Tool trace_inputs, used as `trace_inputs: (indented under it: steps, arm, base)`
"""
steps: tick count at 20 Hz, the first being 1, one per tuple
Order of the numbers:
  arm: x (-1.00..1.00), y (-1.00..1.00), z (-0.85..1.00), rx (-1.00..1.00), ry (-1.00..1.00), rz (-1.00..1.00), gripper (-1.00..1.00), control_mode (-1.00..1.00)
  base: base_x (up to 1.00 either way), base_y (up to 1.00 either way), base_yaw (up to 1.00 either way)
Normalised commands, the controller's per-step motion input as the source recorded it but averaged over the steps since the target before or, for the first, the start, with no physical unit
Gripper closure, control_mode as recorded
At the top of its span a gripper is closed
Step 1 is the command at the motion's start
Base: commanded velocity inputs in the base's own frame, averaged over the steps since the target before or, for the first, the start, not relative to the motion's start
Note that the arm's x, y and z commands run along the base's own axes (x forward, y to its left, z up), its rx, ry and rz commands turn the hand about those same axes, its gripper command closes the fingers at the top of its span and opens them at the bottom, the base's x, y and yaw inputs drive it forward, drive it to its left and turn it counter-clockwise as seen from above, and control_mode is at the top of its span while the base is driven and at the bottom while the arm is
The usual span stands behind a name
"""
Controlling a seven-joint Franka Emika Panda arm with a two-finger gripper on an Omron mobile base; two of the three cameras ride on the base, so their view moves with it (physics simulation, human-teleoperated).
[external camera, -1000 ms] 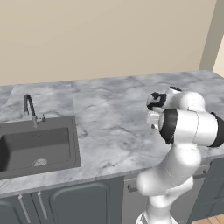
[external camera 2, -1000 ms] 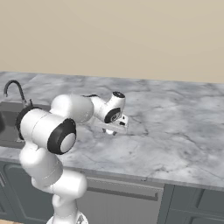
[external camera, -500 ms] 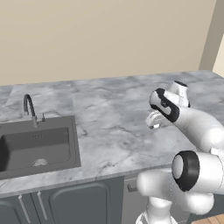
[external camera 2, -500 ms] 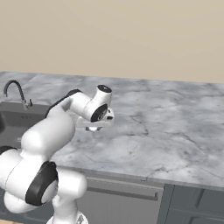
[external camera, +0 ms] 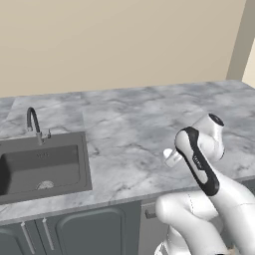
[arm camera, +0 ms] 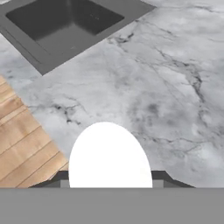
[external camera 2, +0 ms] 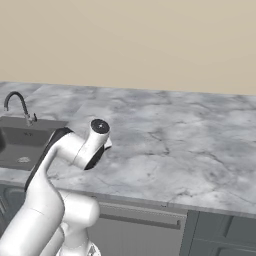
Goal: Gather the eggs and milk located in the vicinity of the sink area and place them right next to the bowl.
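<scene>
Sink (external camera: 45,167) at the counter's (external camera: 129,134) left end: basin holds nothing I can see, just the drain. Egg (arm camera: 109,159) is clamped in my gripper (arm camera: 109,181), jaws closed on its sides, carried above the counter's front edge right of the sink. I judge it light, smooth, brittle, so grip gently across the middle

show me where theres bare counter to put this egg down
Bare grey marbled countertop runs from the dark grey recessed sink's right rim to the far right end, and back to the beige wall. A narrow strip lies behind the thin curved dark faucet. The one crowded spot is the front edge, where the white arm holds the white egg in its pincer.
</scene>
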Motion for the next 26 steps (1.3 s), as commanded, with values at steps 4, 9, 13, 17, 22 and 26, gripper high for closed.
trace_inputs:
  steps: [4,9,13,17,22,26]
  arm:
    - [-0.01,0.18,-0.01,0.0,-0.01,0.07,1.0,-1.0]
    - [0.0,0.0,-0.01,0.0,0.0,0.0,1.0,-1.0]
    - [0.0,0.0,0.0,0.0,0.0,0.0,1.0,1.0]
    - [0.0,0.0,0.0,0.0,0.0,0.0,1.0,1.0]
    - [0.0,0.0,0.0,0.0,0.0,0.0,1.0,1.0]
    - [0.0,0.0,0.0,0.0,0.0,0.0,1.0,1.0]
  base:
    - [0.0,0.0,0.0]
    - [0.0,0.0,0.0]
    - [0.0,0.39,0.0]
    - [-0.06,0.86,0.0]
    - [-0.2,1.0,0.0]
    - [-0.24,1.0,0.0]
